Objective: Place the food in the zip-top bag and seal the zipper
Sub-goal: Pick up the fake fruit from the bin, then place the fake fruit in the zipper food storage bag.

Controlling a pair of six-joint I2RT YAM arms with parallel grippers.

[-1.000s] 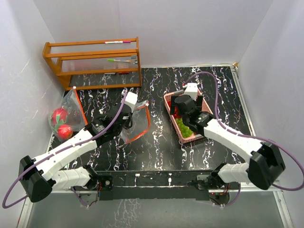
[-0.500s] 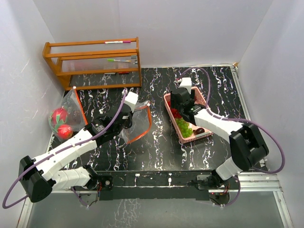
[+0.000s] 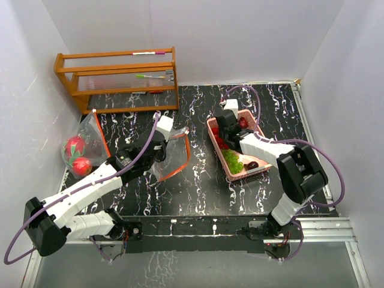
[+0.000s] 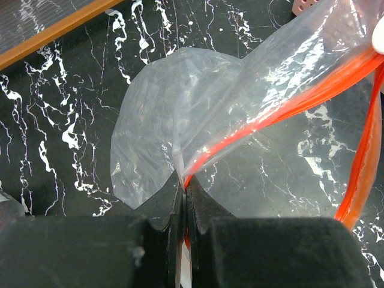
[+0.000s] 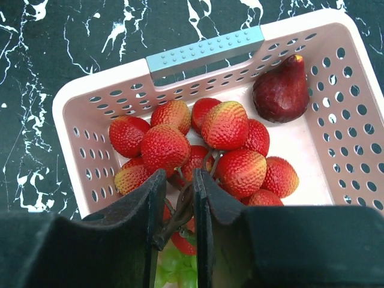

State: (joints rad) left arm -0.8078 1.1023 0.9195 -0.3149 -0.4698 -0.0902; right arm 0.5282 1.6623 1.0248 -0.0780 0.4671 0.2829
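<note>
The left gripper [image 4: 183, 186] is pressed together on a corner of the bag [image 4: 180, 120], right where the orange zipper [image 4: 270, 114] starts. It holds the bag up off the worktop [image 3: 198, 186], just at 9 o'clock from centre. The film is thin, limp and slick, so it will likely sag and shut its own mouth unless the rim is kept lifted. The zipper strip is the only stiff part and the sensible place to hold.

The basket [image 5: 78, 108] sits at 3 o'clock from centre, with the right gripper [image 5: 179, 183] down inside it. Its jaws stand narrow on either side of the woody stem [image 5: 180, 219] of the red cluster [image 5: 225, 126]. Whether they already bite it I cannot tell.

The cluster looks light and bumpy, with many fruits on one branching stalk. Taken by the stem it should come up whole but hang and swing, whereas a single fruit is round and would slip.

A dark fruit [image 5: 282, 90] lies loose at 2 o'clock from the cluster, and it looks smooth, firm and tapered. Green grapes [image 5: 177, 273] show at 6 o'clock, under the gripper.

At the far 9 o'clock edge a second bag [image 3: 90, 129] holds a dragon fruit [image 3: 75, 146] and an apple [image 3: 82, 166].
</note>
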